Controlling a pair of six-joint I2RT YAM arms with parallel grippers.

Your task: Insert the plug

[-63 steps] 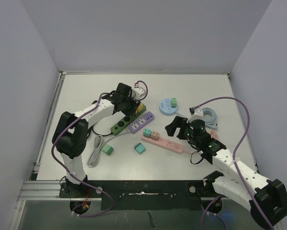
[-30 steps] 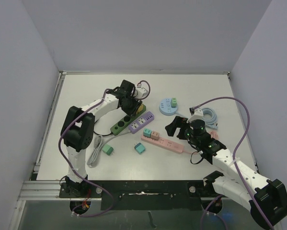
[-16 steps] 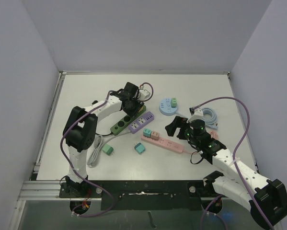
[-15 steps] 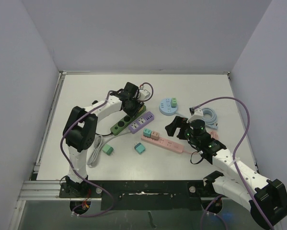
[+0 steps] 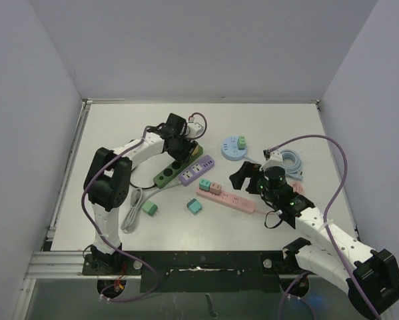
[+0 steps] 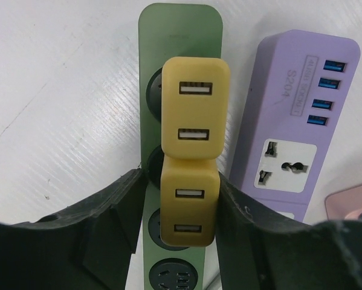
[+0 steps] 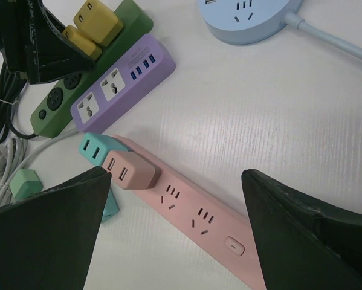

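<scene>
Two arms work this table (image 5: 119, 127). Nearest the bases, the right end effector (image 7: 176, 178) hangs over the pink power strip (image 5: 227, 200) with its fingers spread wide and nothing between them. Beyond it lies the purple power strip (image 5: 196, 170), and just beside that, on its left, the green power strip (image 6: 179, 36), whose long axis runs diagonally from near-left to far-right in the top view. The left end effector (image 6: 181, 181) is directly above the green strip, its fingers straddling the nearer yellow plug (image 6: 188, 208). Its jaws are partly open: a gap shows on one side of the plug, so it is not gripped. This plug stands upright on the strip and appears seated, with a second yellow plug (image 6: 194, 109) touching it on the far side, along the strip's axis. The left arm is therefore the nearer one; the right is well apart. Farthest out lies the round blue socket (image 5: 232, 148).
</scene>
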